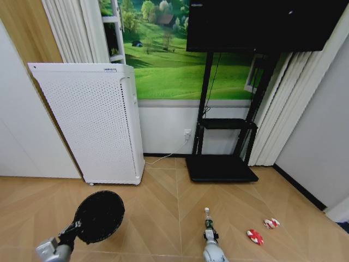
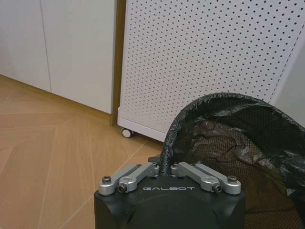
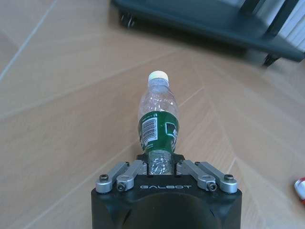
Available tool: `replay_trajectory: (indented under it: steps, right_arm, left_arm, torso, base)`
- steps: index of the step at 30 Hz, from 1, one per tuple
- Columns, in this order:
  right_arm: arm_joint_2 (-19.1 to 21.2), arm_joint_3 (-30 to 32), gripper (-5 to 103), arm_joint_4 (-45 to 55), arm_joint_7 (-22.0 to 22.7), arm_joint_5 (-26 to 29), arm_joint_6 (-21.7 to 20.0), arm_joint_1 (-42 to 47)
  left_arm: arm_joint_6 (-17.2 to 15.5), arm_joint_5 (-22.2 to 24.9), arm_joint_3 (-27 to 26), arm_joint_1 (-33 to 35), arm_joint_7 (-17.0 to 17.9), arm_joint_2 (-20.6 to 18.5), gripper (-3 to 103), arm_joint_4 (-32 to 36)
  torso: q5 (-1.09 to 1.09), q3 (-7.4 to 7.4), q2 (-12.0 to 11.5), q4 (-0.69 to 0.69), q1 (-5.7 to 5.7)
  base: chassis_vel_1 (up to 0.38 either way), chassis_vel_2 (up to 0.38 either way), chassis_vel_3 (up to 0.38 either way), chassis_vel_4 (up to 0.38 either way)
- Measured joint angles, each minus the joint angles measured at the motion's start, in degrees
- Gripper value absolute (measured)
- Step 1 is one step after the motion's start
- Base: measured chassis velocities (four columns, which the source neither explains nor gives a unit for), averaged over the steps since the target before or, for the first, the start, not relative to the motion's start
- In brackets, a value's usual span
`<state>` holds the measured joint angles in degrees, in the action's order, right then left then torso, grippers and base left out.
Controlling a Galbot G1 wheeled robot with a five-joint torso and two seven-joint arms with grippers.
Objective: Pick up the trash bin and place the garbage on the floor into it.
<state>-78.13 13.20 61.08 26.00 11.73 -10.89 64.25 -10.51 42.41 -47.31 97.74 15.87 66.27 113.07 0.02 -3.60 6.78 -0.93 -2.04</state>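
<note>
Left hand (image 2: 167,168): low at the near left of the head view, fingers closed on the rim of the trash bin (image 1: 99,216); the rim edge, wrapped in black liner, passes between the finger links. Bin held off the floor, tipped so its open mouth faces the camera, black bag lining inside.

Right hand (image 3: 161,164): low at near centre, fingers closed on the base end of the bottle (image 3: 157,123). Bottle clear, green label, pale cap, pointing away from the hand over the wooden floor (image 1: 163,218).

Red-and-white wrapper (image 1: 254,237): on the floor, right of the bottle, near it.

Second wrapper (image 1: 271,222): on the floor just beyond and right of the first, apart from it.

White perforated appliance (image 1: 90,128): upright on castors behind the bin, against the wall.

Black TV stand (image 1: 221,166): base on the floor beyond the bottle, screen above.
</note>
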Motion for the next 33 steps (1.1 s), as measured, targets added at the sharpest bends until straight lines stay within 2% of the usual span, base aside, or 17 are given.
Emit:
replay_trajectory:
  steps: [5, 6, 7, 8, 9, 12, 14, 15, 17, 18, 20, 21, 23, 24, 25, 27, 33]
  right_arm:
    - [1.2, 2.3, 22, 7.2, -0.9, 0.7, 2.0, 3.8]
    - [1.7, 3.0, 22, 10.5, -1.6, 2.4, 2.4, 5.6]
    - [2.9, 5.4, 22, 19.8, -3.0, 9.3, 2.3, 11.1]
    - [2.9, 5.4, 22, 19.8, -3.0, 9.3, 2.3, 11.1]
    - [4.1, 7.2, 22, 28.9, -4.5, 14.1, 2.2, 16.5]
    - [6.2, 7.6, 22, 38.9, -7.6, 16.5, 2.0, 21.8]
    - [6.5, 7.1, 22, 39.7, -8.3, 16.5, 2.0, 22.2]
    - [7.0, 6.2, 22, 41.0, -9.8, 15.9, 2.3, 22.8]
    - [6.9, 5.8, 22, 43.3, -11.2, 14.5, 3.3, 24.6]
    - [6.9, 5.8, 22, 43.3, -11.2, 14.5, 3.3, 24.6]
    - [7.1, 5.7, 22, 46.8, -11.3, 15.1, 3.3, 27.1]
    - [7.1, 5.7, 22, 46.8, -11.3, 15.1, 3.3, 27.1]
    - [7.9, 5.4, 22, 50.9, -11.0, 16.0, 2.9, 29.7]
    - [7.9, 5.4, 22, 50.9, -11.0, 16.0, 2.9, 29.7]
    - [8.7, 5.4, 22, 52.8, -11.2, 15.9, 2.9, 31.0]
    - [10.1, 5.3, 22, 55.1, -12.1, 15.0, 3.5, 32.2]
    - [12.1, 5.6, 22, 54.8, -15.4, 8.0, 7.7, 31.8]
  left_arm:
    - [-0.6, 1.9, 1.5, -0.8, -0.3, -1.3, 4, -0.4]
    - [-0.7, 1.9, 2.0, -1.2, -0.8, -1.8, 4, -0.7]
    - [-0.7, 1.7, 3.8, -2.5, -2.2, -3.3, 4, -1.9]
    - [-0.7, 1.7, 3.8, -2.5, -2.2, -3.3, 4, -1.9]
    - [-0.6, 1.7, 6.4, -4.4, -2.5, -4.9, 4, -3.1]
    - [0.4, 0.9, 10.1, -7.7, -4.1, -7.0, 4, -5.4]
    - [0.6, 0.4, 10.6, -8.2, -4.4, -7.2, 4, -6.0]
    - [0.9, -0.3, 12.3, -9.9, -4.7, -7.7, 4, -7.6]
    - [0.9, 0.4, 17.7, -14.6, -4.1, -9.6, 4, -10.7]
    - [0.9, 0.4, 17.7, -14.6, -4.1, -9.6, 4, -10.7]
    - [0.8, 1.7, 24.1, -20.9, -3.0, -12.1, 4, -13.8]
    - [0.8, 1.7, 24.1, -20.9, -3.0, -12.1, 4, -13.8]
    - [0.9, 2.4, 32.1, -28.4, -2.8, -15.0, 4, -16.6]
    - [0.9, 2.4, 32.1, -28.4, -2.8, -15.0, 4, -16.6]
    - [0.8, 2.6, 36.6, -32.3, -3.1, -16.1, 4, -18.3]
    - [0.9, 2.5, 43.1, -38.4, -3.7, -16.0, 4, -21.0]
    - [1.0, 2.9, 52.2, -47.1, -3.9, -12.5, 4, -24.7]
  torso:
    - [-0.01, 0.00, 0.0, 0.00, 0.00]
    - [-0.01, 0.00, 0.0, 0.01, 0.00]
    - [-0.03, 0.00, 0.0, -0.01, 0.00]
    - [-0.03, 0.00, 0.0, -0.01, 0.00]
    - [0.00, 0.00, 0.0, -0.02, 0.00]
    - [-0.04, 0.00, 0.0, -0.06, 0.01]
    - [-0.02, 0.01, 0.0, -0.04, 0.00]
    - [0.00, 0.00, 0.0, 0.03, 0.00]
    - [-0.02, 0.00, 0.0, 0.04, 0.00]
    - [-0.02, 0.00, 0.0, 0.04, 0.00]
    - [-0.03, 0.00, 0.0, 0.02, 0.00]
    - [-0.03, 0.00, 0.0, 0.02, 0.00]
    - [-0.01, 0.00, 0.0, -0.06, 0.00]
    - [-0.01, 0.00, 0.0, -0.06, 0.00]
    - [-0.02, 0.00, 0.0, -0.03, 0.00]
    - [0.00, 0.00, 0.0, -0.01, 0.00]
    - [-0.01, -0.01, 0.0, 0.01, 0.00]
  base:
    - [0.000, 0.000, 0.000, 0.000]
    - [0.000, 0.000, 0.000, 0.000]
    - [0.000, 0.000, 0.000, 0.000]
    - [0.000, 0.000, 0.000, 0.000]
    - [0.000, 0.000, 0.000, 0.000]
    - [0.000, 0.000, 0.000, 0.000]
    - [0.000, 0.000, 0.000, 0.000]
    - [0.000, 0.000, 0.000, 0.000]
    - [0.011, 0.025, 0.011, 0.013]
    - [0.021, 0.051, 0.021, 0.025]
    - [0.000, 0.000, 0.000, 0.000]
    - [0.000, 0.000, 0.000, 0.000]
    - [0.000, 0.000, 0.000, 0.000]
    - [0.000, 0.000, 0.000, 0.000]
    - [0.000, 0.000, 0.000, 0.000]
    - [0.000, 0.000, 0.000, 0.000]
    - [0.000, 0.000, 0.000, 0.000]
